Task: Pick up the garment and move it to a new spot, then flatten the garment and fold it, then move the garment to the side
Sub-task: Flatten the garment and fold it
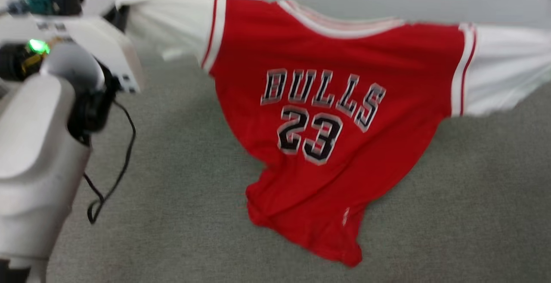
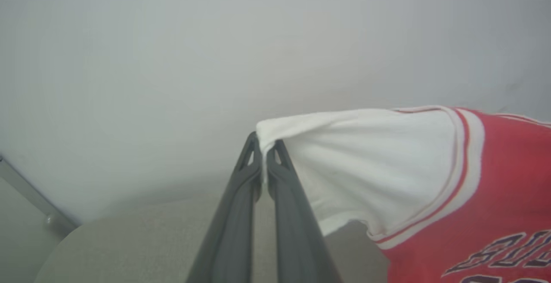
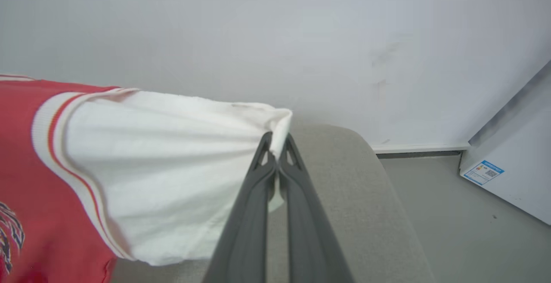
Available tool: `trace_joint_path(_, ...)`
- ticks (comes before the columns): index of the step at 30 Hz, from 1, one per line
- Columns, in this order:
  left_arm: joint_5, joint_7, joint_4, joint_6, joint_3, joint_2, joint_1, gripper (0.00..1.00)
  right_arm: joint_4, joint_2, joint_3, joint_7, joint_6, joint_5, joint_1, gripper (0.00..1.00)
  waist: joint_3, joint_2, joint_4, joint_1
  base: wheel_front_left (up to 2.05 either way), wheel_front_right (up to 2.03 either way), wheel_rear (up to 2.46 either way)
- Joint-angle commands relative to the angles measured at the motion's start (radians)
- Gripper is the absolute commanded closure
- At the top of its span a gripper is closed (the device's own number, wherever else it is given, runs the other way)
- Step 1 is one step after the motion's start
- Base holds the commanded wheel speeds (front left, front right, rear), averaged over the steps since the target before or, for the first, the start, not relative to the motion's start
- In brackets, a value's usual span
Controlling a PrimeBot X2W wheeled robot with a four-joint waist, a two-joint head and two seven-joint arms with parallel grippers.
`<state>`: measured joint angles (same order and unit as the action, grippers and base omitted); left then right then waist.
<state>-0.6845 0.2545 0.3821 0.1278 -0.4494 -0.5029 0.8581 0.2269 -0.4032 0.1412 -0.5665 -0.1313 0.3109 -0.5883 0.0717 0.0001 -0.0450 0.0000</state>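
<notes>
While left gripper point(image 2: 263, 145), right gripper point(image 3: 275, 143) pinch sleeves point(image 2: 366, 167) — garment point(image 1: 327, 102) spread between.

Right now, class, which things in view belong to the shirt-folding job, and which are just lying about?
Job: garment; left pincer and right pincer, each shut on one of its sleeves.
Lying about: black cable; labelled white cabinet.

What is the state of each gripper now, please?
Left gripper: closed, holding one white sleeve of the garment.
Right gripper: closed, holding its other white sleeve.
</notes>
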Motion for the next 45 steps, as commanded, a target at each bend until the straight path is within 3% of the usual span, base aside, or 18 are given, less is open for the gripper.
trace_joint_path(1, 0.009, -0.016, 0.014, -0.002, 0.007, -0.001, 0.036, 1.0, 0.01, -0.013, 0.001, 0.016, 0.001, -0.014, -0.037, 1.0, 0.037, -0.0001, -0.009, 0.0, 0.0, 0.0, 0.0)
trace_joint_path(17, 0.071, -0.279, 0.216, -0.042, 0.084, 0.033, 0.492, 1.0, 0.241, -0.062, -0.085, 0.342, 0.001, -0.138, -0.608, 1.0, 0.287, -0.0001, -0.036, 0.0, 0.0, 0.0, 0.0)
trace_joint_path(25, 0.07, -0.352, 0.219, -0.059, 0.115, 0.021, 0.62, 1.0, 0.274, -0.07, -0.154, 0.444, 0.001, -0.108, -0.781, 1.0, 0.401, -0.0001, -0.047, 0.0, 0.0, 0.0, 0.0)
trace_joint_path(38, 0.059, -0.368, 0.195, -0.045, 0.112, 0.029, 0.607, 1.0, 0.34, -0.053, -0.263, 0.491, 0.001, -0.038, -0.855, 1.0, 0.561, -0.0001, -0.041, 0.0, 0.0, 0.0, 0.0)
trace_joint_path(45, 0.028, -0.4, 0.242, -0.066, 0.114, 0.055, 0.548, 1.0, 0.431, -0.037, -0.308, 0.529, 0.001, 0.013, -0.804, 1.0, 0.55, -0.0001, -0.033, 0.0, 0.0, 0.0, 0.0)
